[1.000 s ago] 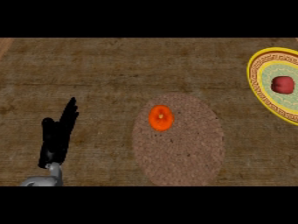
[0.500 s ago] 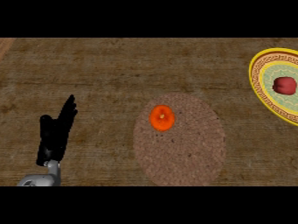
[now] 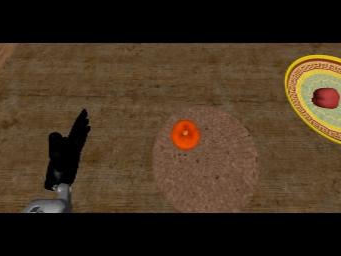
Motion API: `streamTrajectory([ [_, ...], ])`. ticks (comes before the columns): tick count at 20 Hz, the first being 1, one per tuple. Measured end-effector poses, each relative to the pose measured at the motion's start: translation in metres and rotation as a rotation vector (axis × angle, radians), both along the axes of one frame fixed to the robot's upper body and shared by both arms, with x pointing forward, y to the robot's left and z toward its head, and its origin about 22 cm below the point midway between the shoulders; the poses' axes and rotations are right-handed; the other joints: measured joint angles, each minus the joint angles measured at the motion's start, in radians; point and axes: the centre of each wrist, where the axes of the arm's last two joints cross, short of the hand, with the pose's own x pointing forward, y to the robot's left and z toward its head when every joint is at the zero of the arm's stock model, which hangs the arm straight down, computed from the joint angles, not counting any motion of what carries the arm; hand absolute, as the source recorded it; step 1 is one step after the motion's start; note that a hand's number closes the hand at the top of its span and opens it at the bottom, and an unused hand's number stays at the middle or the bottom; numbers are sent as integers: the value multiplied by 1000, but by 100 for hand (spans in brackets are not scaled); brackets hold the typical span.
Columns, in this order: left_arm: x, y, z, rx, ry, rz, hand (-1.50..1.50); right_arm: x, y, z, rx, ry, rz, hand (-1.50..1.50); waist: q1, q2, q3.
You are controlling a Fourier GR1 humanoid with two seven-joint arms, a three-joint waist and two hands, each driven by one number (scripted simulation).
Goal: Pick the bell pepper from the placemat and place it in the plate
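On placemat [image 3: 206, 175], bell pepper [image 3: 185, 135], well right of left hand [image 3: 64, 155] fingers [image 3: 79, 125]

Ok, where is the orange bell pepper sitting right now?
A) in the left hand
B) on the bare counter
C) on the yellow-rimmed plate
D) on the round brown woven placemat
D: the orange bell pepper lies on the round brown woven placemat, near its upper left edge; the yellow-rimmed plate holds a dark red item instead.

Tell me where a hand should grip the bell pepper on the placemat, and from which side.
The orange bell pepper stands apart near the round placemat's upper left edge. Probably best to come from above and close on its rounded sides, since nothing crowds it.
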Motion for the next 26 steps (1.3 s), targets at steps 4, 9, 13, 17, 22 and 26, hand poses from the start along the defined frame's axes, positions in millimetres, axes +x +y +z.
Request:
streamTrajectory([
  [4, 4, -1, 0, -1, -1, -5, 0, -6, -2, -6, -19, 8, -32, -150, 3, 2, 1],
  [9, 8, 2, 1, 3, 4, -7, 0, -11, -9, -4, -39, 27, -67, -150, 3, 2, 1],
  [13, 2, 2, -2, 3, 2, -6, 0, -27, -22, -6, -51, 41, -83, -150, 4, 3, 1],
  [17, -1, -2, -2, -6, -2, -12, 0, -36, -31, -4, -64, 47, -115, -150, 8, 4, 2],
  [22, 3, 3, 1, -7, 0, -9, 0, -52, -41, -8, -60, 37, -151, -150, 6, 5, 3],
  [26, 4, 0, 1, -10, 0, -16, 0, -62, -47, -10, -64, 26, -172, -150, 7, 5, 3],
])
